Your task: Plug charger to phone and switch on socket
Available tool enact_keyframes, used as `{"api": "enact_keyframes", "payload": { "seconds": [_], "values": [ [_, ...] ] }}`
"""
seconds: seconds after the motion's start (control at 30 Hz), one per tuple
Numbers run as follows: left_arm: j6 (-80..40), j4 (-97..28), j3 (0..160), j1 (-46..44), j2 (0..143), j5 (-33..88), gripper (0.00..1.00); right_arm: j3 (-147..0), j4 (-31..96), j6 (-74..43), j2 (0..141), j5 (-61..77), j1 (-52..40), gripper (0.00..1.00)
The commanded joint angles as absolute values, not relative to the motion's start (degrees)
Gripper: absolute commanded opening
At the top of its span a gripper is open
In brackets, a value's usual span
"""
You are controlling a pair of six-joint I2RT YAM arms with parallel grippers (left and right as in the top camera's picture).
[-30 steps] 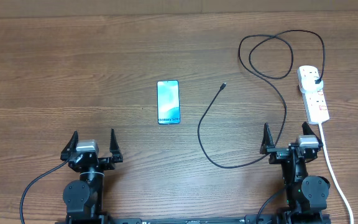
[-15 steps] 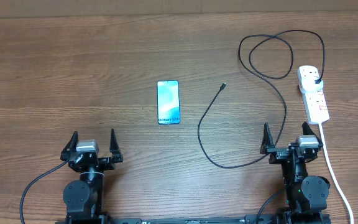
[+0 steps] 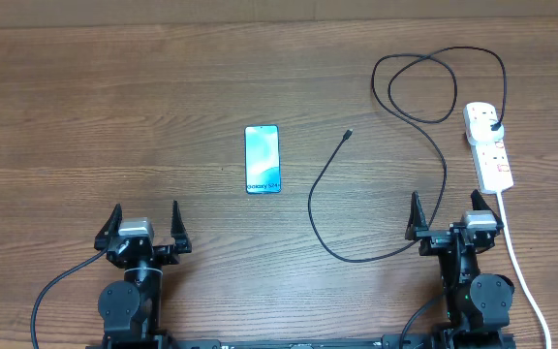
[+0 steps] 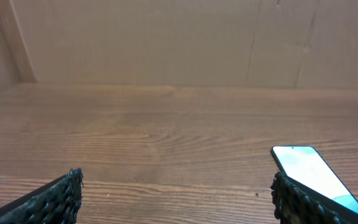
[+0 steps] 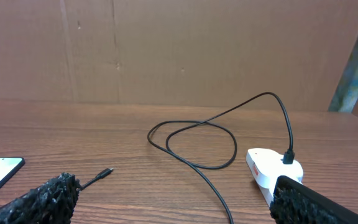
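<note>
Counter (image 3: pixel 114 97) of brown wood grain fills the overhead view, with a plain brown wall behind it in both wrist views. Both arms sit at its near edge. The left end effector (image 3: pixel 145 206) is released, its two black fingers spread wide with nothing between them, well short of the phone. The right end effector (image 3: pixel 445 199) is likewise released and grasps nothing; in the overhead view a stretch of the charger (image 3: pixel 445 160) runs on the counter between its fingers, apart from both.

The socket (image 3: pixel 489 145), a white strip with red switches, lies lengthwise at the far right, ahead of the right arm. Its thick white cord (image 3: pixel 521 271) trails back past that arm to the near edge. The charger's black plug (image 3: pixel 493 124) sits in the socket's far outlet. From there the thin black cable rises, makes a crossed loop to the left of the socket, then sweeps down and curves back up toward the middle.

The phone (image 3: pixel 263 159) lies flat, screen up, at the counter's centre, with its dark lettering at the near end. The connector tip (image 3: pixel 348 135) rests on the counter to the right of the phone, apart from it and not plugged in.
</note>
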State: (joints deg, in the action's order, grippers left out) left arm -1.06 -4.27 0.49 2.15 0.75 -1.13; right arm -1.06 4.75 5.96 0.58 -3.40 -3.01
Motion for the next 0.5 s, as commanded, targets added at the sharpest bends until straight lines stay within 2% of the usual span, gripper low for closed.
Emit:
{"api": "enact_keyframes", "payload": {
  "seconds": [0.0,0.1,0.2,0.23,0.3,0.4,0.47],
  "values": [
    [-5.3,-2.5,0.3,2.5,0.3,4.1,0.99,-0.5,4.6,5.4,0.2,-3.8,-3.0,1.0],
    [-24.3,-1.9,0.3,2.5,0.3,23.9,1.0,-0.5,4.6,5.4,0.2,-3.8,-3.0,1.0],
    [-43.7,-0.5,0.3,2.5,0.3,33.2,1.0,-0.5,4.6,5.4,0.2,-3.8,-3.0,1.0],
    [-52.1,0.1,0.3,2.5,0.3,33.7,0.99,-0.5,4.6,5.4,0.2,-3.8,-3.0,1.0],
    [-80.6,4.8,0.3,2.6,0.3,31.6,1.0,-0.5,4.6,5.4,0.2,-3.8,-3.0,1.0],
    [-94.3,15.3,0.3,2.6,0.3,23.6,1.0,-0.5,4.6,5.4,0.2,-3.8,-3.0,1.0],
    [-97.5,24.1,0.3,2.6,0.3,16.4,1.0,-0.5,4.6,5.4,0.2,-3.8,-3.0,1.0]
  ]
}}
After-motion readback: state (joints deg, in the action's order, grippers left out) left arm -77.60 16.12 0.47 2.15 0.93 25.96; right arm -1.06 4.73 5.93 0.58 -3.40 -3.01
